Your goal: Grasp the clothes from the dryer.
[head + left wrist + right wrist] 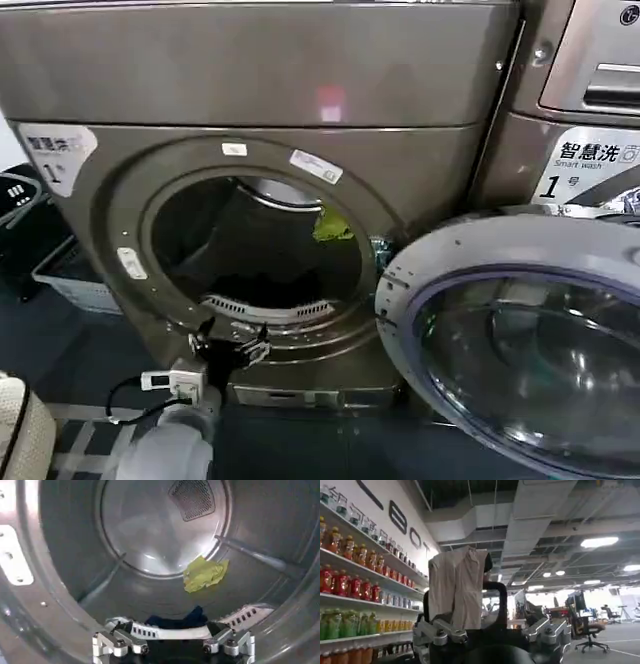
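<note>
Steel drum walls ring the dryer [250,240] mouth where the left claw [173,645] hovers, jaws spread and empty. Ahead, deeper inside, lie the clothes [204,573]; advance straight, then pinch the fabric's crest.

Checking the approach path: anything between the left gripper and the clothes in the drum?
Left wrist view: left gripper is open at the dryer mouth. A dark blue cloth lies just ahead, then bare drum steel up to the clothes.
</note>
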